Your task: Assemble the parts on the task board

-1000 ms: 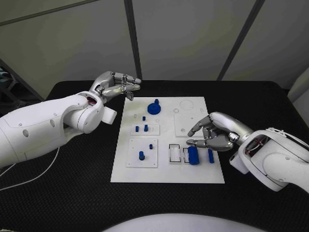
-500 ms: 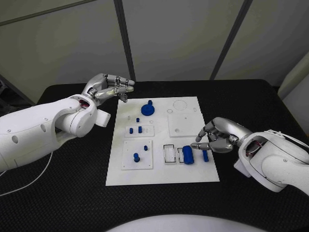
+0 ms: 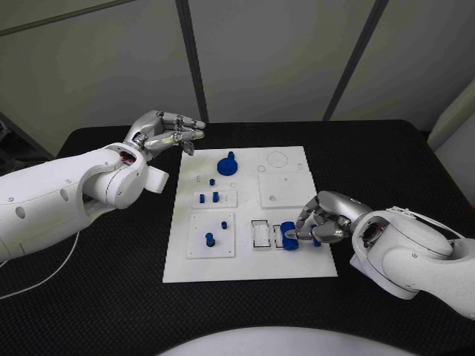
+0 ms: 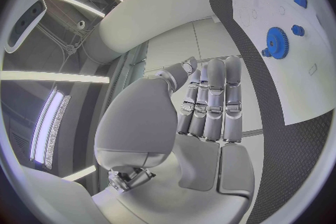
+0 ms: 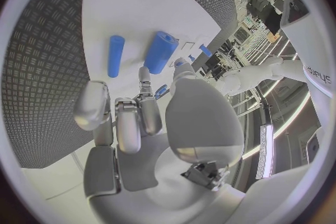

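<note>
The white task board (image 3: 249,263) lies in the middle of the black table. A thick blue cylinder (image 3: 290,237) (image 5: 161,51) and a thin blue pin (image 5: 115,56) lie side by side at the board's near right. My right hand (image 3: 319,219) hangs low over them, fingers bent down, and one fingertip (image 5: 143,75) reaches the cylinder's end; it grips nothing. My left hand (image 3: 169,134) hovers off the board's far left corner, fingers loosely bent, holding nothing. A blue gear (image 3: 228,165) (image 4: 278,43) sits at the far left of the board.
Small blue pegs (image 3: 210,197) stand in a raised white block left of centre, and two more pegs stand in the block nearer me. A white slotted frame (image 3: 261,233) lies just left of the thick cylinder. A bare raised square (image 3: 283,190) is at the right.
My right hand has dropped and shifted left onto the thick blue cylinder, its fingers bending down. The left hand has kept its place; the camera shifted early on.
</note>
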Controlling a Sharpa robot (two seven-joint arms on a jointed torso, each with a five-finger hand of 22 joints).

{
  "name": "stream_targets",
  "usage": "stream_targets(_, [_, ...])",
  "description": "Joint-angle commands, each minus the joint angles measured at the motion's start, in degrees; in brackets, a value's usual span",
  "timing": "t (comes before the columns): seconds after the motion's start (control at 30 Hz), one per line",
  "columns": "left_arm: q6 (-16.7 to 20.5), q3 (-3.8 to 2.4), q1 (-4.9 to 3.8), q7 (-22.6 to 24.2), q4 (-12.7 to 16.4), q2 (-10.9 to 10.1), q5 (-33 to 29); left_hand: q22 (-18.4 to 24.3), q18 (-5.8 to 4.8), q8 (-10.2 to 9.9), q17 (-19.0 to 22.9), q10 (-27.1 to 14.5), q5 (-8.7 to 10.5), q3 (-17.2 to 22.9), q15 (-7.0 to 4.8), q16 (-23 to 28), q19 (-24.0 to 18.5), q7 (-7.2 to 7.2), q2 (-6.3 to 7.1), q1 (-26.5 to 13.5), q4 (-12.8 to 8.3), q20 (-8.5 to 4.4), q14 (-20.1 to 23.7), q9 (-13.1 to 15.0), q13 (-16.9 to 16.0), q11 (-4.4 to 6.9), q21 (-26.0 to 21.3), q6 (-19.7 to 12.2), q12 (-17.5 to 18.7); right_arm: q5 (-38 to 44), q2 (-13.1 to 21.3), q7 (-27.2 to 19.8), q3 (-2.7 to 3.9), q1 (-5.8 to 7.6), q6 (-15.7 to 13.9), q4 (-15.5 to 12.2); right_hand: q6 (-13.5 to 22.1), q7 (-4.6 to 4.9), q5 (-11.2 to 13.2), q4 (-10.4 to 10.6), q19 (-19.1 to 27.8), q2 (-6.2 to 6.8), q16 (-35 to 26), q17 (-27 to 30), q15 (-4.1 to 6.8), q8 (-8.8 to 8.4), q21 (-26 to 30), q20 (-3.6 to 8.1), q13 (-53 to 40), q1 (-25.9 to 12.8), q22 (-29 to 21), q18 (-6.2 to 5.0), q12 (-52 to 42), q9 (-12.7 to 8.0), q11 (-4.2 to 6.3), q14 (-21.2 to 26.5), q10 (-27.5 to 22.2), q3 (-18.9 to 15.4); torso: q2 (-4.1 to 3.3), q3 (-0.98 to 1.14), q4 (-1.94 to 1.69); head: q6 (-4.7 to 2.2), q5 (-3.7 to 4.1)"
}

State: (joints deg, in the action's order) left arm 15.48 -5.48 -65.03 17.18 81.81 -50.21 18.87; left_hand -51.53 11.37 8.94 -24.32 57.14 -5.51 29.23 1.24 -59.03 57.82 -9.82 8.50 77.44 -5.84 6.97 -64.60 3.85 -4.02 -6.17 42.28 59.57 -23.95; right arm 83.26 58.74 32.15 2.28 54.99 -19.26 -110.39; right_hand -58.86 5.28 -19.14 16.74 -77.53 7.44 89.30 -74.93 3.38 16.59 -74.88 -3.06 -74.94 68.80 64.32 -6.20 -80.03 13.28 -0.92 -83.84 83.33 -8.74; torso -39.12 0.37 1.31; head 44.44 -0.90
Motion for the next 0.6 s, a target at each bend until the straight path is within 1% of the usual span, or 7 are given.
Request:
stream_targets(0.03, [-0.50,-0.03,-0.08,0.39,0.16,-0.04,-0.08,-0.06,-0.89,-0.16,0.06,-0.45,0.21,0.00,0.32,0.31,0.05,0.00,-0.31,0.02,-0.28,0.30,0.06,-0.01,-0.05,-0.03,-0.24,-0.34,-0.20,2.22,-0.48,3.04,-0.01,-0.19,1.99,0.20,0.46,0.02,0.14,0.14,-0.32,0.02,0.28,-14.17,-0.43,0.38,-0.22,-0.22,-4.06,-0.50,0.03,1.10,-0.22,0.10,0.06,-5.97,0.42,-0.39,-0.01,0.00,0.00,0.11,-0.08])
stream_targets(0.43, [-0.54,-0.03,-0.08,0.36,0.13,-0.06,-0.08,-0.06,-0.89,-0.16,0.06,-0.45,0.21,0.00,0.32,0.31,0.05,0.00,-0.31,0.02,-0.28,0.30,0.06,-0.01,-0.05,-0.03,-0.24,-0.34,-0.20,2.99,-2.14,4.28,-0.03,-0.71,3.19,1.05,0.28,-0.07,0.30,0.13,-0.33,-0.12,0.27,-14.14,-0.41,0.76,-0.27,-0.24,-4.09,-0.91,0.15,1.11,-0.17,0.35,0.11,-5.97,0.36,-0.63,0.00,-0.04,0.01,0.44,-0.25])
stream_targets(0.6, [-0.57,-0.03,-0.08,0.34,0.14,-0.08,-0.08,-0.06,-0.89,-0.16,0.06,-0.45,0.21,0.00,0.32,0.31,0.05,0.00,-0.31,0.02,-0.28,0.30,0.06,-0.01,-0.05,-0.03,-0.24,-0.34,-0.20,3.86,-2.40,4.91,-0.04,-0.83,3.57,1.41,0.09,-0.22,-0.02,-0.07,-0.32,-0.60,0.29,-14.18,-0.32,1.29,-0.32,-0.19,-4.25,0.23,0.27,1.12,-0.19,0.72,0.24,-5.97,0.35,-0.37,-0.01,-0.05,-0.03,0.56,-0.28])
